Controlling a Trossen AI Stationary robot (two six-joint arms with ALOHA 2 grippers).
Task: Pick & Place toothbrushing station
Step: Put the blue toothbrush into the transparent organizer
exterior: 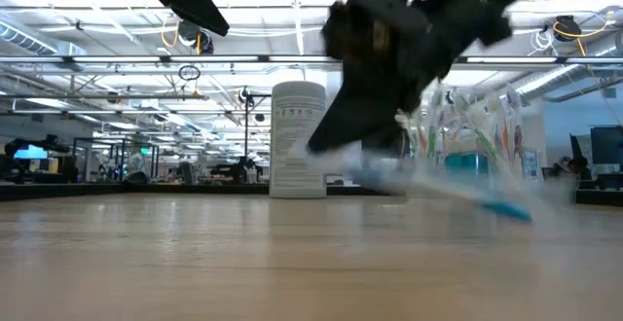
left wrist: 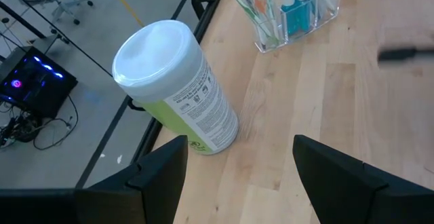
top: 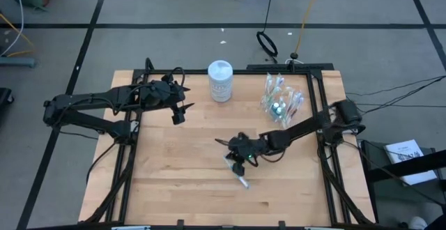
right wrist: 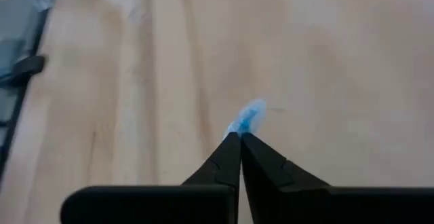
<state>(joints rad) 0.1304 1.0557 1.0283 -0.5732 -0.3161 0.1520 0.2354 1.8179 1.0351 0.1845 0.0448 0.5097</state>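
A blue toothbrush (top: 239, 175) lies near the middle of the wooden table (top: 181, 181), a little right of centre and toward the lower part of the overhead frame, slanting down to the right. The right gripper (top: 240, 159) is down over its upper end with its fingers pinched together on the brush; in the right wrist view the two dark fingers (right wrist: 224, 157) meet at a point with a blurred blue tip (right wrist: 247, 117) sticking out just past them. In the low view the brush (exterior: 458, 193) shows as a smeared white and blue streak just above the tabletop, running out to the right from under the dark gripper (exterior: 362, 146). The clear plastic cup (top: 281, 99) stands in the upper right part of the table, well apart from the gripper, packed with upright toothbrushes (top: 273, 88) and small teal bottles with white caps. To the left of the cup, near the top edge of the table, stands a tall white canister (top: 220, 81) with a green and white label. The left gripper (top: 178, 112) hovers over the upper left part of the table, beside the canister, with its fingers (left wrist: 159, 176) spread wide apart and nothing between them.
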